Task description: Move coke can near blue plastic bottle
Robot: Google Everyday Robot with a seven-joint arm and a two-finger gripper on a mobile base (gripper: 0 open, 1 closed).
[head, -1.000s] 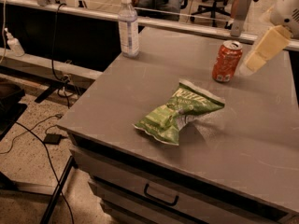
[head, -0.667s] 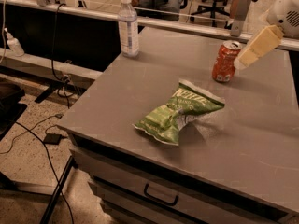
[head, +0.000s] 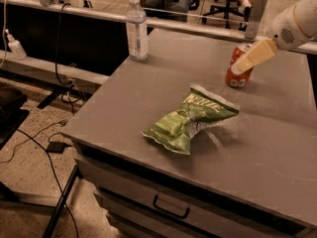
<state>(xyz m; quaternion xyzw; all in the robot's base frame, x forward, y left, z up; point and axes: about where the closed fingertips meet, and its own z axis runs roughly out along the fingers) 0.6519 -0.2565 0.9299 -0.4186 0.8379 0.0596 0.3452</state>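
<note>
The coke can (head: pixel 238 77) is a small red-orange can standing upright at the far right of the grey table top (head: pixel 267 148). The blue plastic bottle (head: pixel 136 29), clear with a white cap and pale label, stands upright at the table's far left corner, well apart from the can. My gripper (head: pixel 245 61) comes in from the upper right on a white arm. Its tan end lies across the can's top and upper side and hides only part of the rim.
A crumpled green chip bag (head: pixel 190 121) lies in the middle of the table, between can and bottle and nearer the front. A small white spray bottle (head: pixel 15 45) stands on a ledge at the left. Drawers (head: pixel 168 207) sit under the front edge. Cables lie on the floor.
My gripper has moved left and down from beside the can until it overlaps the can's top. The can, bottle and chip bag have not moved.
</note>
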